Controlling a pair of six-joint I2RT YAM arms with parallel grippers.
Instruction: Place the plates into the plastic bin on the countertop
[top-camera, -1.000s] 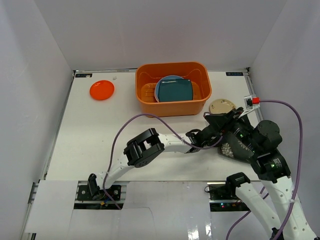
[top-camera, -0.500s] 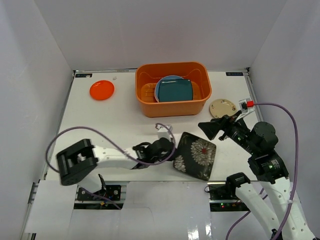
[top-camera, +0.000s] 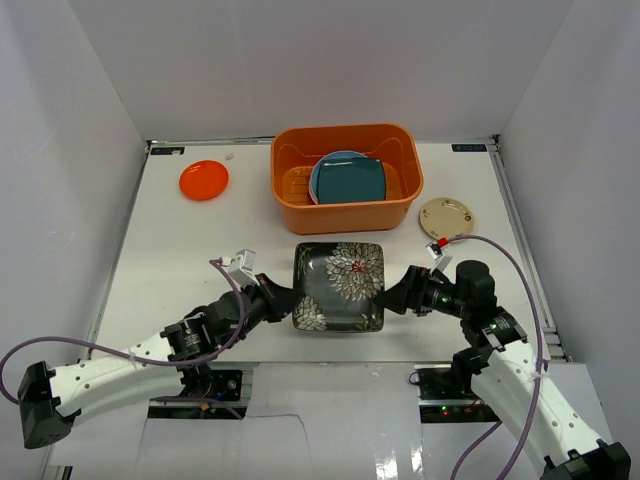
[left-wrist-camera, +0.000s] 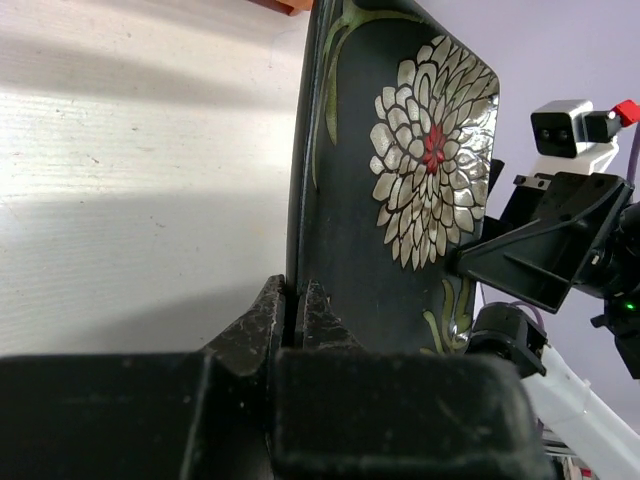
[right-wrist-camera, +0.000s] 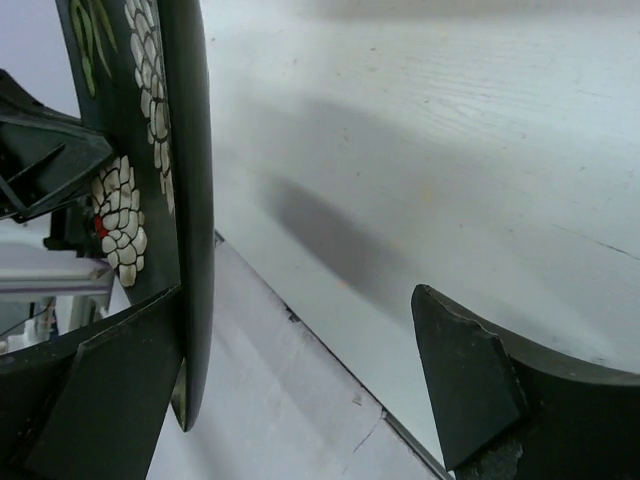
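Top view: the black flowered plate (top-camera: 338, 287) is at the near middle of the countertop (top-camera: 190, 250), between the arms and short of the plastic bin (top-camera: 345, 131) on the far side. The left gripper (top-camera: 283, 301) has the plate's left edge; the right gripper (top-camera: 396, 298) sits at its right edge. The bin holds a teal plate (top-camera: 350, 180). An orange-red plate (top-camera: 204, 180) and a small beige plate (top-camera: 445, 217) lie outside it.

Left wrist: jaws pressed together on the plate's rim, a thin one-edge pinch.

Right wrist: fingers (right-wrist-camera: 470, 390) spread wide, with the plate edge just beside one finger. I cannot tell if they touch.

My worry: with one narrow grip, the plate may pivot or slip. Backing the right arm out could nudge it. A drooping plate could catch the bin's rim.
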